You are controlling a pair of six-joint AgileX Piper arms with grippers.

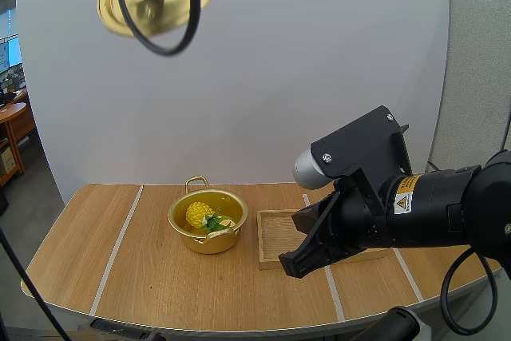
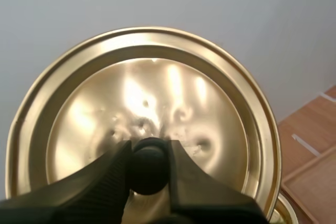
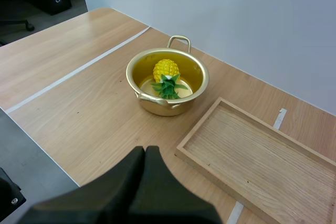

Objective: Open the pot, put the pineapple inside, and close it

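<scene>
Pale wooden table (image 1: 120,269), crossed by thin white stripes, stands before a plain white panel; on it the gold pot (image 1: 209,233) sits open, just beside the wooden tray (image 1: 275,241), the two close but apart; one loop handle of the pot points to the far edge of the table, the other to the near edge. Inside the pot lies the pineapple (image 1: 198,214), its yellow body toward the far handle and its green leaves toward the near one; the right wrist view shows it resting on the pot's floor, below the rim. The lid (image 1: 112,1) is held high in the air, well above the table and off to the left of the pot; the left gripper (image 2: 149,153) is clamped on the lid's black knob (image 2: 149,177), one ribbed finger on each side of it, the lid's shiny gold face turned toward the wrist camera. The right gripper (image 1: 289,265) hangs above the tray's near edge with its fingers pressed together as one dark wedge, nothing between them.
</scene>
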